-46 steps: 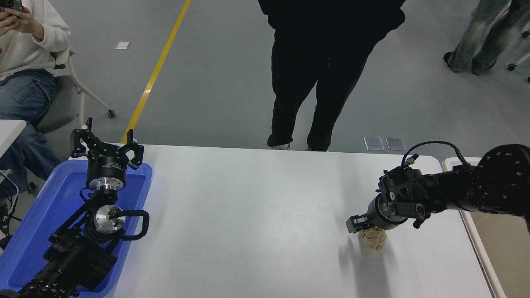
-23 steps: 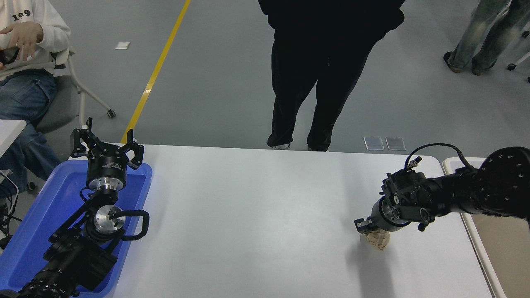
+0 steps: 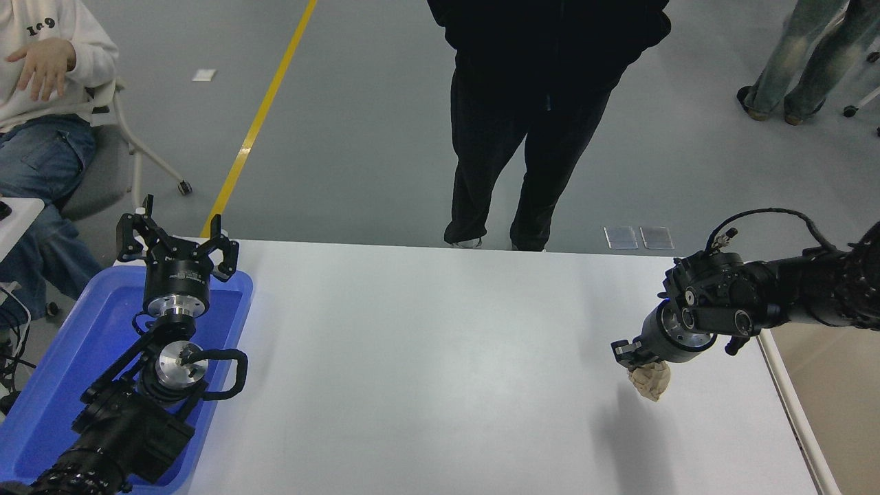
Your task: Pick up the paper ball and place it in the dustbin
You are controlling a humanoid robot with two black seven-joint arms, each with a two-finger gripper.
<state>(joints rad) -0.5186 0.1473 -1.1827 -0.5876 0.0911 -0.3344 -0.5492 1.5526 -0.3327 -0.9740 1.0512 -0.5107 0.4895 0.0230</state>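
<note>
The paper ball (image 3: 652,381), a tan wrinkly wad, hangs in my right gripper (image 3: 636,357), which is shut on it and holds it above the white table (image 3: 426,371) near its right end; a shadow lies on the table below it. The dustbin (image 3: 835,412), beige with a pale rim, stands just past the table's right edge, to the right of the ball; only part of it shows. My left gripper (image 3: 175,240) is open and parked at the lower left, over the blue tray (image 3: 62,357).
A person in black stands at the table's far side, top centre. A seated person is at the top left, another person's legs at the top right.
My right gripper has closed on the paper ball, lifted it off the table and moved it up and to the right, toward the dustbin. The left arm has not moved.
</note>
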